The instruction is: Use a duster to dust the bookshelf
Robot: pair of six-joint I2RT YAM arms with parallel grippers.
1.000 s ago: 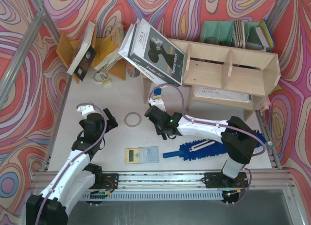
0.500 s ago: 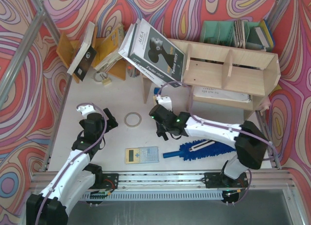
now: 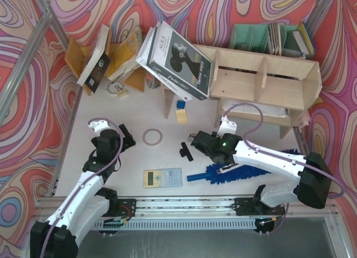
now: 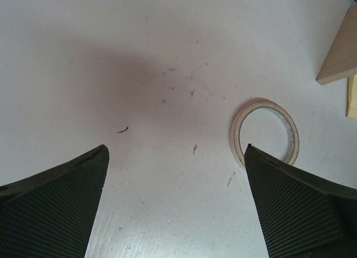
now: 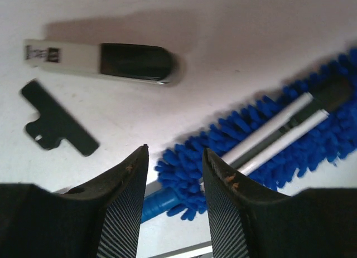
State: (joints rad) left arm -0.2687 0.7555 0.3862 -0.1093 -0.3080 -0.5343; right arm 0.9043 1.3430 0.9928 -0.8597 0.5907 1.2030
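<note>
The blue fluffy duster lies flat on the table at the front right, its short blue handle pointing left. In the right wrist view the duster lies just beyond my fingertips, white ribs along its middle. My right gripper is open and empty, hovering just behind the duster's handle end. The pale plywood bookshelf stands at the back right. My left gripper is open and empty over bare table at the left.
A small black T-shaped piece and a white-and-black stick lie by the right gripper. A tape ring, a calculator, a large leaning book, an orange book rack and a green organiser are around.
My right arm has swung to the right, its gripper now near the duster's handle end. The black T-shaped piece now lies uncovered on the table. The left arm has not moved.
</note>
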